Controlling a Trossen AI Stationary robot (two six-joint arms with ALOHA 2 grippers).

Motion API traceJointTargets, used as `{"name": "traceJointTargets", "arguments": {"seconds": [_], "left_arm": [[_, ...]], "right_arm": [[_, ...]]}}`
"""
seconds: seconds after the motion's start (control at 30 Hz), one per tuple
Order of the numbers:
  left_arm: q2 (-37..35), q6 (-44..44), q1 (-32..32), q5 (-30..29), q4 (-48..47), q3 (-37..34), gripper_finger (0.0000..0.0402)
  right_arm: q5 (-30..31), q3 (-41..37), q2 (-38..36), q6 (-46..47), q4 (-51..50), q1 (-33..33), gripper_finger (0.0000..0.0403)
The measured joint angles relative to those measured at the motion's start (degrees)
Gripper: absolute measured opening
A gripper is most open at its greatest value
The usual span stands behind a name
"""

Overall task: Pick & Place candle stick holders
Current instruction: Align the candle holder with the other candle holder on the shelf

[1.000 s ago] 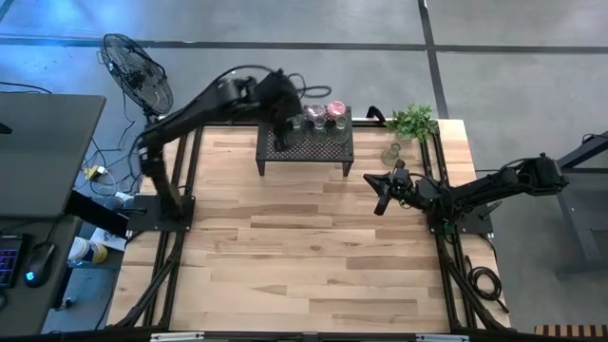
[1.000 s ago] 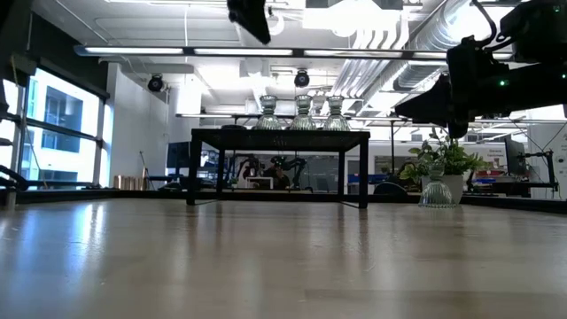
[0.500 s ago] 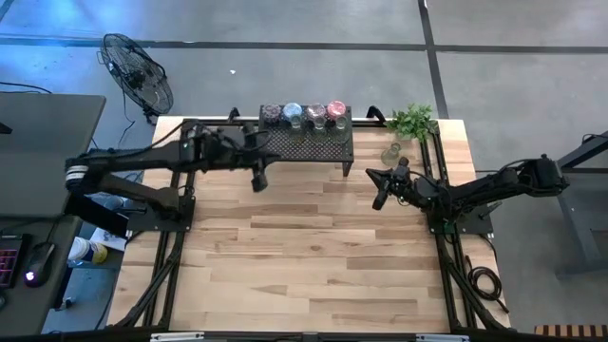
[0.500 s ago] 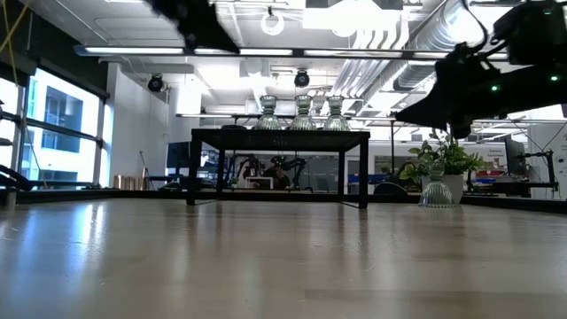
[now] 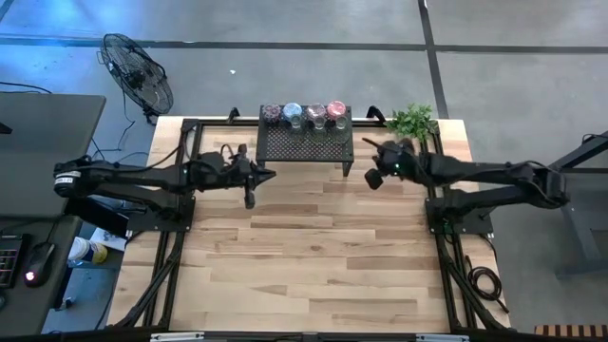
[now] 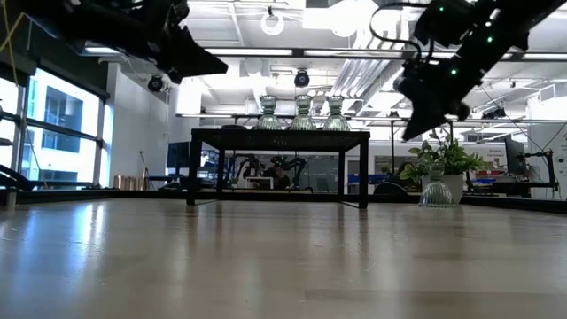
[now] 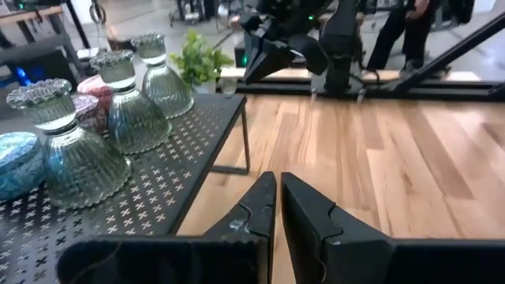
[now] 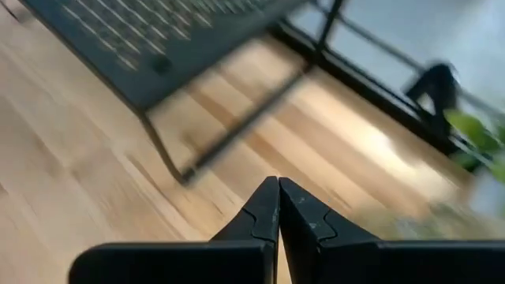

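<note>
Fingers together on both the left gripper and right gripper, empty; the high view shows four candle stick holders atop the rack; no legible writing.

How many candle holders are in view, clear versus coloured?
Clear holders: 4 (three on the rack, one by the plant)
Coloured holders: 4 (all on the rack)
Total: 8

L arm held high, L gripper fingers pressed together, empty. R arm extended, R gripper likewise closed, empty.
</note>
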Motion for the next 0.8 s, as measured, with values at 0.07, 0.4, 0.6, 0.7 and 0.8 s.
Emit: {"name": "traceJointTargets", "arguments": {"seconds": [0.07, 0.4, 0.6, 0.7, 0.8], "left_arm": [[0.0, -0.1, 0.0, 0.2, 1.1, -0.9, 0.0019], [0.0, -0.5, 0.0, 2.4, 1.0, -1.4, 0.0019], [0.0, -0.5, 0.0, 2.4, 1.0, -1.4, 0.0019], [0.0, -0.5, 0.0, 2.4, 1.0, -1.4, 0.0019], [0.0, -0.7, 0.0, 2.5, 1.0, -1.4, 0.0019]], "right_arm": [[-0.5, 2.1, -1.0, 0.9, -7.4, -1.6, 0.0000], [-5.2, -7.2, -14.3, 7.5, -13.7, -12.1, 0.0001], [-5.9, -8.5, -16.0, 6.5, -10.4, -19.2, 0.0067], [-6.5, -8.5, -14.3, 4.1, -7.3, -22.1, 0.0128], [-6.7, -8.5, -11.7, 2.8, -5.0, -24.6, 0.0192]]}}
